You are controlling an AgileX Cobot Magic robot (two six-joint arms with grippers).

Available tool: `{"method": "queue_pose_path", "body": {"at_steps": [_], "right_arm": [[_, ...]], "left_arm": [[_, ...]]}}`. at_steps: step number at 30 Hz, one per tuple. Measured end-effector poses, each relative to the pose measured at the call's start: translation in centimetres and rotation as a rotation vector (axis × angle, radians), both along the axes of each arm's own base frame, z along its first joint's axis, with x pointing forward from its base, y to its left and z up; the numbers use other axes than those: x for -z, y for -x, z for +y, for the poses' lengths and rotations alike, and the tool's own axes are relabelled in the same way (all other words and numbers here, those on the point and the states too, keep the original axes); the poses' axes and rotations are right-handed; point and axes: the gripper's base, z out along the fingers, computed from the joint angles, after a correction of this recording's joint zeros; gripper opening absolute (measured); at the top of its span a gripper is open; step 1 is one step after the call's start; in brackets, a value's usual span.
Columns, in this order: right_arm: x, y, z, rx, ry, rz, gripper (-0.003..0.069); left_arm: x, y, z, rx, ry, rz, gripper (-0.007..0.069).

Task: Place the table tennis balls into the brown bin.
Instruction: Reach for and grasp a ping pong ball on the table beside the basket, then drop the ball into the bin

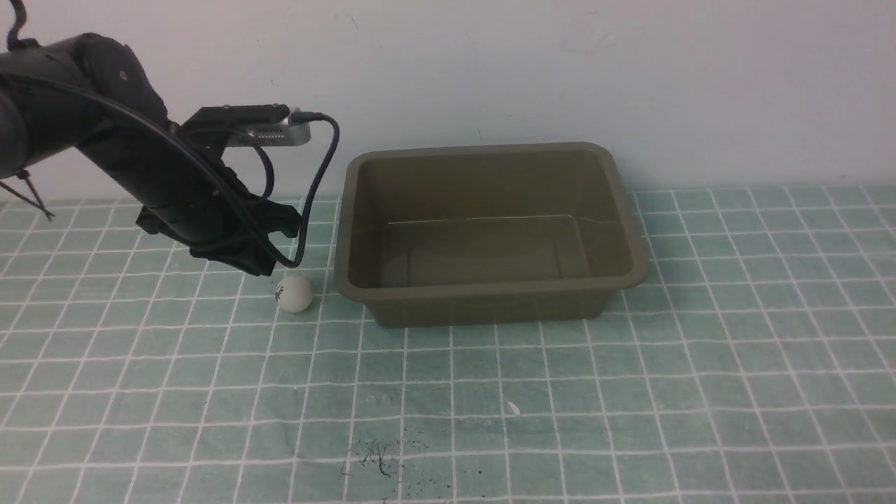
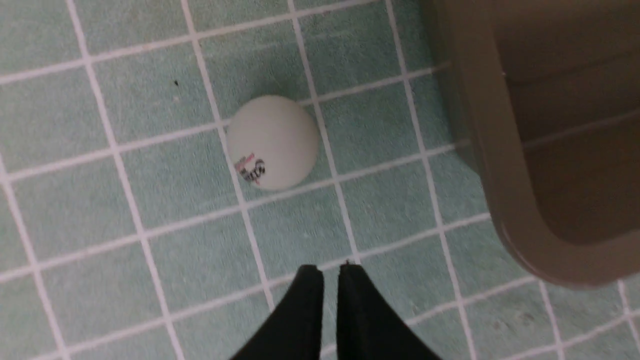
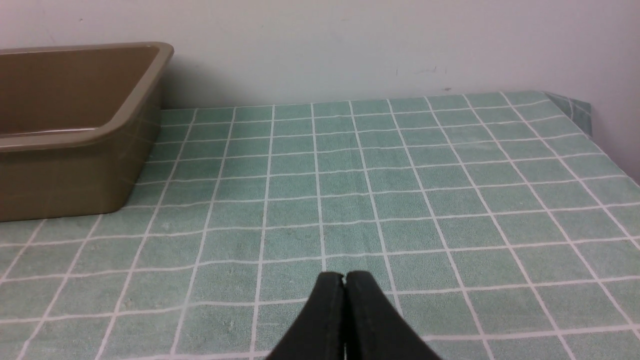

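The white table tennis ball (image 1: pixel 294 292) with a dark logo lies on the green checked cloth, just left of the brown bin (image 1: pixel 490 288). In the left wrist view the ball (image 2: pixel 272 142) sits apart from and ahead of my left gripper (image 2: pixel 328 270), beside the bin's rounded corner (image 2: pixel 480 125). The left fingers stand almost together with only a thin slit, holding nothing. In the front view the left gripper (image 1: pixel 268 268) hovers just above and left of the ball. My right gripper (image 3: pixel 344 276) is shut and empty, well above the cloth, with the bin (image 3: pixel 75 140) off to one side.
The bin is empty and stands against the pale wall (image 1: pixel 560 70). Dark scribble marks (image 1: pixel 374 455) lie on the cloth near the front edge. The cloth's far corner (image 3: pixel 570 105) meets the wall in the right wrist view.
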Motion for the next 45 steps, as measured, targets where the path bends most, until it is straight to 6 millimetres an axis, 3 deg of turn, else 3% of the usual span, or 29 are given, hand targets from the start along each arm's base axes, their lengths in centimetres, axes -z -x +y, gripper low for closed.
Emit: {"method": "queue_pose_path", "body": {"at_steps": [2,3,5,9,11,18,21,23,27,30,31,32,33,35,36,37,40,42,44,45], "right_arm": [[0.0,0.0,0.0,0.000,0.000,0.000,-0.0015],[0.0,0.0,0.0,0.000,0.000,0.000,-0.0015],[0.0,0.0,0.0,0.000,0.000,0.000,-0.0015],[0.0,0.0,0.0,0.000,0.000,0.000,-0.0015],[0.0,0.0,0.0,0.000,0.000,0.000,-0.0015],[0.0,0.0,0.0,0.000,0.000,0.000,-0.0015],[0.0,0.0,0.0,0.000,0.000,0.000,-0.0015],[0.0,0.0,0.0,0.000,0.000,0.000,-0.0015],[0.0,0.0,0.0,-0.002,0.007,0.001,-0.0015],[0.0,0.0,0.0,-0.003,0.012,0.001,-0.0015],[0.0,0.0,0.0,-0.003,0.012,0.001,-0.0015],[0.0,0.0,0.0,-0.003,0.012,0.001,-0.0015],[0.0,0.0,0.0,-0.003,0.012,0.001,-0.0015],[0.0,0.0,0.0,-0.003,0.012,0.001,-0.0015],[0.0,0.0,0.0,-0.003,0.012,0.001,-0.0015],[0.0,0.0,0.0,-0.003,0.012,0.001,-0.0015],[0.0,0.0,0.0,-0.003,0.012,0.001,-0.0015],[0.0,0.0,0.0,-0.003,0.012,0.001,-0.0015],[0.0,0.0,0.0,-0.003,0.012,0.001,-0.0015],[0.0,0.0,0.0,-0.003,0.012,0.001,-0.0015]], "left_arm": [[1.2,-1.2,-0.1,0.007,-0.005,-0.006,0.0134],[1.4,-1.2,-0.1,0.007,-0.006,-0.002,0.0134],[2.5,-2.4,0.0,-0.007,-0.012,-0.040,0.0287],[3.7,-3.7,0.1,-0.038,-0.021,-0.114,0.0449],[4.3,-4.1,0.1,-0.048,-0.023,-0.129,0.0484],[7.6,-4.6,0.1,-0.052,-0.026,-0.064,0.0508],[8.6,-4.4,0.0,-0.044,-0.026,-0.017,0.0447],[8.6,-4.3,0.0,-0.038,-0.025,0.003,0.0351],[6.5,-4.4,0.0,-0.001,-0.040,0.019,0.0349],[2.4,-4.6,-0.4,0.018,-0.015,-0.032,0.0349],[-0.2,-4.6,-1.0,0.030,0.027,-0.076,0.0349],[-0.5,-4.5,-1.1,0.035,0.027,-0.082,0.0349],[-3.0,-4.3,-2.3,0.080,0.079,-0.134,0.0349],[-5.3,-4.0,-4.8,0.163,0.136,-0.204,0.0349],[-5.4,-4.0,-5.1,0.170,0.140,-0.211,0.0349],[-6.0,-3.9,-7.0,0.215,0.167,-0.253,0.0349],[-5.5,-4.0,-9.3,0.245,0.180,-0.284,0.0360],[-4.5,-4.2,-10.8,0.245,0.176,-0.285,0.0453],[-4.6,-4.1,-11.0,0.226,0.162,-0.270,0.0533],[-4.6,-4.1,-11.0,0.226,0.162,-0.270,0.0533]]}}
